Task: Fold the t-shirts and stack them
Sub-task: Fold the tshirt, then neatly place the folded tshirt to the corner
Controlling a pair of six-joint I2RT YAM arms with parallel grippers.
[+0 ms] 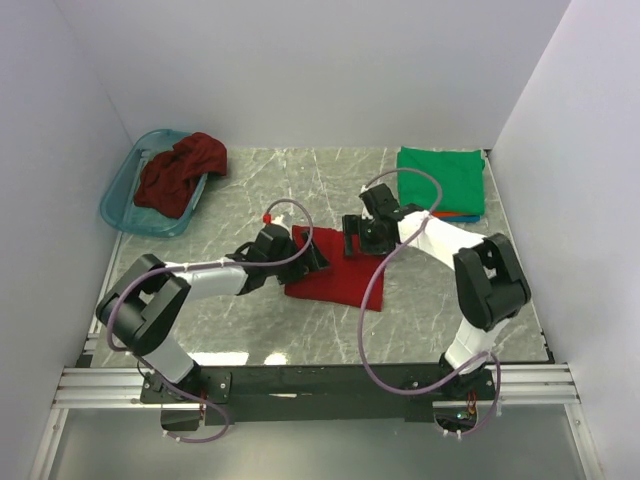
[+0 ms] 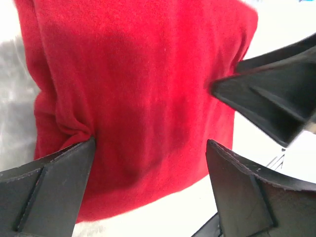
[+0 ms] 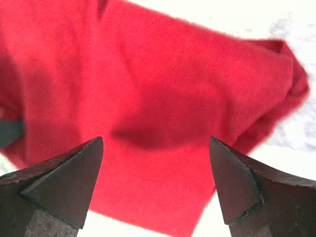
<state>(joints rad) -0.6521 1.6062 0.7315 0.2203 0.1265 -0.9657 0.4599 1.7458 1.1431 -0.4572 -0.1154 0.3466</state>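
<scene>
Left gripper (image 2: 150,144) and right gripper (image 3: 157,140) poised over the bright red t-shirt (image 1: 338,280).

From my remote seat, both claws hang released, gripping nothing, with the shirt spread directly beneath their fingertips. Cloth bunches beside one left finger, possibly touching it. Far beyond the left claw, a maroon t-shirt (image 1: 180,170) fills the teal basket (image 1: 115,205). Beyond the right claw, a green t-shirt (image 1: 440,178) lies folded.

Three views of the red t-shirt (image 1: 335,270)
The top camera looks down from high on its near side. Both wrist cameras sit close above it, facing down. All three views share it.
</scene>
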